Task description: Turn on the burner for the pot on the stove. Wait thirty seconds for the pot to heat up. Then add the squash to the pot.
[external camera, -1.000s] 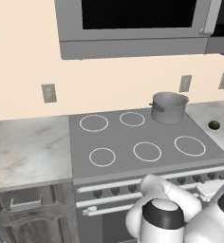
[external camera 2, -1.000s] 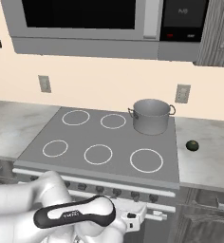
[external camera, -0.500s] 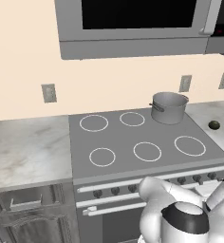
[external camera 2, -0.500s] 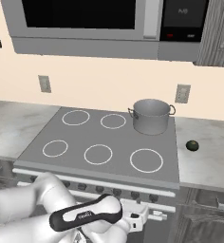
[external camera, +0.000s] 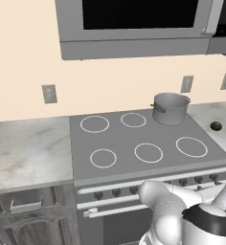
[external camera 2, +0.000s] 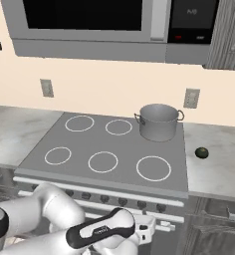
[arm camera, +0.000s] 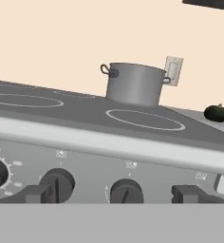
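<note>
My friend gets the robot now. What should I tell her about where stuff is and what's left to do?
Gripper: open, holding nothing, low in front of the stove's knob row.
Pot: on the stove's back right burner.
Squash: on the counter right of the stove, apart from the pot.
Done: arm brought to the knobs.
Left: turn the pot's burner knob, wait for heating, then put the squash in the pot.

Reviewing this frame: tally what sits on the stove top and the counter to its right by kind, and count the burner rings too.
Pots: 1, the grey pot on the stove's back right corner
Squash: 1, the dark green squash on the counter right of the stove
Burner rings: 5 in plain sight
Total: 7
</note>
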Robot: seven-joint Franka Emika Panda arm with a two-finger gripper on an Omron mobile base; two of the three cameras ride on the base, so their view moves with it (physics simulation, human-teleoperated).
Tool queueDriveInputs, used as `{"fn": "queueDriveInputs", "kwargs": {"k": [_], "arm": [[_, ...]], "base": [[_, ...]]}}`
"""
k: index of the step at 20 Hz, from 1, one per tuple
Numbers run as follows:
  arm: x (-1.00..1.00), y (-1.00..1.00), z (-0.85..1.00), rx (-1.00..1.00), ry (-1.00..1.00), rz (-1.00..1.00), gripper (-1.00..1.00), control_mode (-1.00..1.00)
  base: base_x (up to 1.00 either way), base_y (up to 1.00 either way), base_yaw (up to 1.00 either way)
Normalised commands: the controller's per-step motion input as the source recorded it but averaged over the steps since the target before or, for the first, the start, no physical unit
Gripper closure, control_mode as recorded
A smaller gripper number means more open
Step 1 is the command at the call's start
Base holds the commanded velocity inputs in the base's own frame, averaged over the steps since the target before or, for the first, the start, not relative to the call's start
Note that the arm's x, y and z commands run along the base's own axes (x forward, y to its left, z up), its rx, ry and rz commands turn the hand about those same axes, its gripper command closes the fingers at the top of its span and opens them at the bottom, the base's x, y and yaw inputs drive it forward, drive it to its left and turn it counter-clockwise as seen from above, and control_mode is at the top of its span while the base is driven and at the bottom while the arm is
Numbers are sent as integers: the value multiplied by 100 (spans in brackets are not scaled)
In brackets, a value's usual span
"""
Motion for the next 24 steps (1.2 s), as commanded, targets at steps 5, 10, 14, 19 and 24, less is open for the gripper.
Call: {"fn": "queueDriveInputs", "kwargs": {"k": [5, 10, 14, 19, 24], "arm": [[5, -4, 0, 0, 0, 8, -100, -100], [13, -1, 0, 3, 1, 0, -100, -100], [21, 0, 0, 10, 1, 0, -100, -100], [23, 0, 0, 14, 0, -2, -100, -100], [7, 0, -22, 8, 5, -2, -100, -100]], "base": [[0, 0, 0], [0, 0, 0], [0, 0, 0], [0, 0, 0], [0, 0, 0]]}}
